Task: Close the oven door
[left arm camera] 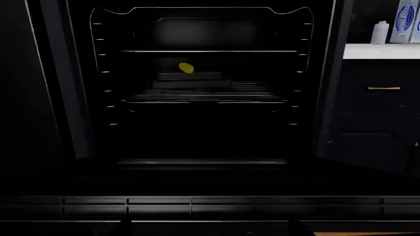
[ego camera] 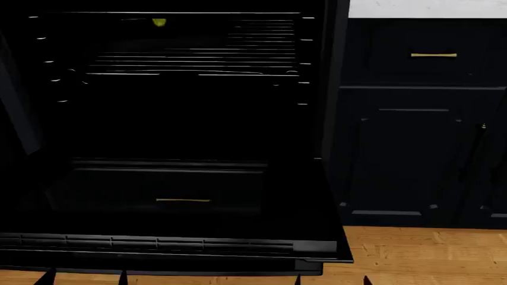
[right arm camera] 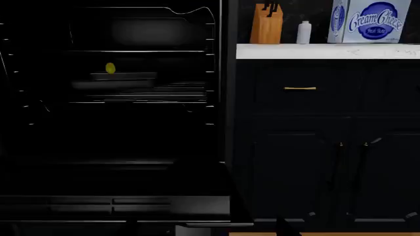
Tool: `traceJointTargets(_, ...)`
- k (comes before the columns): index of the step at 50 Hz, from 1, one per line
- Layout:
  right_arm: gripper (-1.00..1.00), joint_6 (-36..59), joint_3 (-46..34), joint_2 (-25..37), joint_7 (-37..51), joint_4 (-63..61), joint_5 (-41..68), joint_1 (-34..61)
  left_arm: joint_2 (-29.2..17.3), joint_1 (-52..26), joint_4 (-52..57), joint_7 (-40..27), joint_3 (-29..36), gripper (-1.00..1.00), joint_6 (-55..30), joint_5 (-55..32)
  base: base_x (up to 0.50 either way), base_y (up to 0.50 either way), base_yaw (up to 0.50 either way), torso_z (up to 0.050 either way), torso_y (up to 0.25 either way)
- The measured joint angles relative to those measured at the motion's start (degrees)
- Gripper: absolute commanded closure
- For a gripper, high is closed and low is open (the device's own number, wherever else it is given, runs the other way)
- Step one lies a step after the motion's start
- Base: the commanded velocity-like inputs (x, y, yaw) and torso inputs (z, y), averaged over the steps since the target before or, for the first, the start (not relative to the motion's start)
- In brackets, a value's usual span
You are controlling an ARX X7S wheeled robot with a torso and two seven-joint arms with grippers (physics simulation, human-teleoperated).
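Note:
The oven door (ego camera: 182,225) hangs fully open, lying flat like a shelf in front of the dark oven cavity (ego camera: 182,89). Its slotted vent strip (ego camera: 158,244) and thin bar handle (ego camera: 158,255) run along the edge nearest me. The same strip (left arm camera: 210,206) crosses the left wrist view, and the door's right corner (right arm camera: 196,206) shows in the right wrist view. Only dark fingertips show at the bottom of the head view, just before the handle edge. My left gripper (ego camera: 85,278) and right gripper (ego camera: 333,279) both have their tips set wide apart, open and holding nothing.
Wire racks (ego camera: 182,65) and a small yellow object (ego camera: 159,22) sit inside the oven. Navy cabinets (ego camera: 420,154) with a brass drawer pull (ego camera: 433,55) stand on the right. A white counter (right arm camera: 328,50) carries a knife block (right arm camera: 266,24), bottle (right arm camera: 303,32) and cream cheese box (right arm camera: 374,19). Wood floor (ego camera: 420,255) lies below.

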Motion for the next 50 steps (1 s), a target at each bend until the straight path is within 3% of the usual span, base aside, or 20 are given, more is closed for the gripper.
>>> traceJointTargets(20, -1.0, -0.8, -2.6, 2.5, 3.3, 0.0, 0.9, -0.3, -2.1, 0.4, -1.7, -4.2, 3.4, -1.0, 2.9, -0.6, 0.0, 0.0, 0.0, 0.0, 0.0)
traceJointTargets(40, -1.0, -1.6, -4.7, 4.2, 5.8, 0.1, 2.0, -0.9, -4.2, 0.6, -2.2, -6.4, 5.9, -1.0, 3.3, -2.1, -0.34, 0.0, 0.0, 0.0, 0.0)
traceJointTargets(50, -1.0, -1.8, -5.8, 5.2, 6.7, 0.8, 2.1, -0.8, -5.0, 0.6, -2.1, -7.4, 6.9, -1.0, 3.5, -2.3, -0.02, 0.1, 0.0, 0.0, 0.0)
